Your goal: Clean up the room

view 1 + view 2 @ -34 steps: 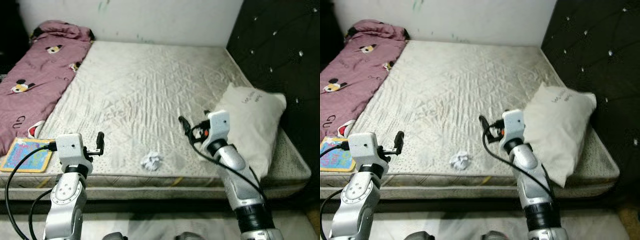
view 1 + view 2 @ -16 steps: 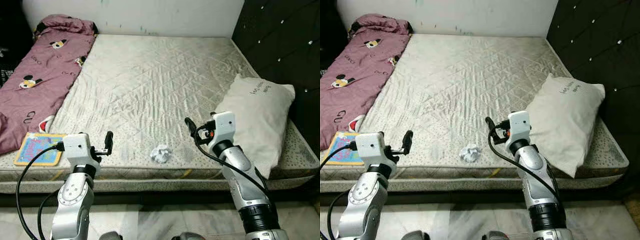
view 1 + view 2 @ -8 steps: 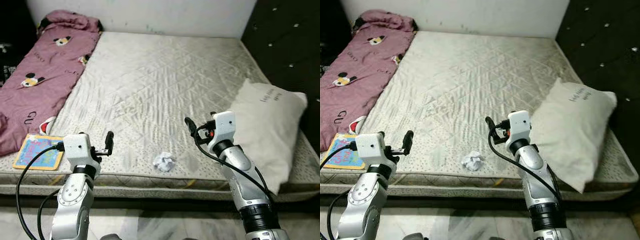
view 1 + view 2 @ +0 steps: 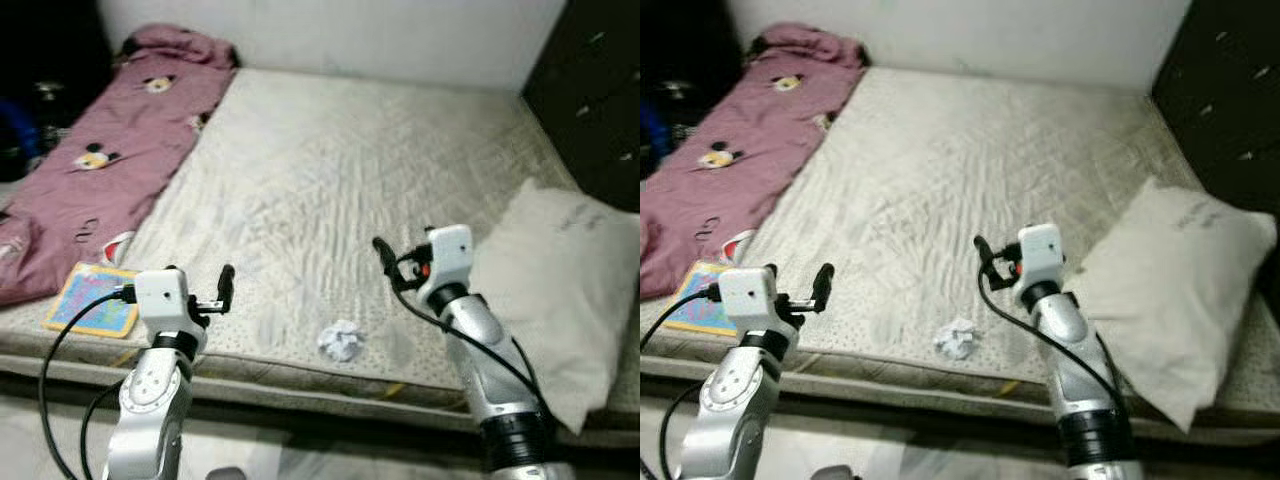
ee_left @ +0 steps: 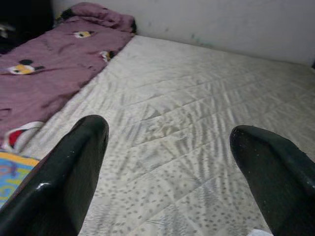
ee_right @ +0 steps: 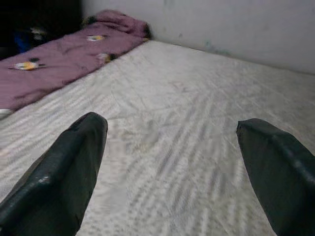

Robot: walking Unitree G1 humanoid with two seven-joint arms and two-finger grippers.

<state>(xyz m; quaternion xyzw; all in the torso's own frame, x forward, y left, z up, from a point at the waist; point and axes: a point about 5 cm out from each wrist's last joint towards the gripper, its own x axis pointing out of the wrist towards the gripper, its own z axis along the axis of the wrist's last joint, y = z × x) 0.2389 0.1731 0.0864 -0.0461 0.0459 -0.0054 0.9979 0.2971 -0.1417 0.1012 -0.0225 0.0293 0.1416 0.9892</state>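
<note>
White crumpled paper ball [image 4: 341,340] lies near the mattress [image 4: 330,180] edge.

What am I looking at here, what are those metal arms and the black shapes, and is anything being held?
This is a humanoid robot facing a bed. Two pictures come from cameras in its head, looking down at its silver arms. The other two come from its wrists, where the big black shapes are its own fingers. The left claw and right claw are both open and hold nothing. On the bare mattress lie a crumpled paper ball, a white pillow, a pink cartoon blanket and a colourful book.
</note>
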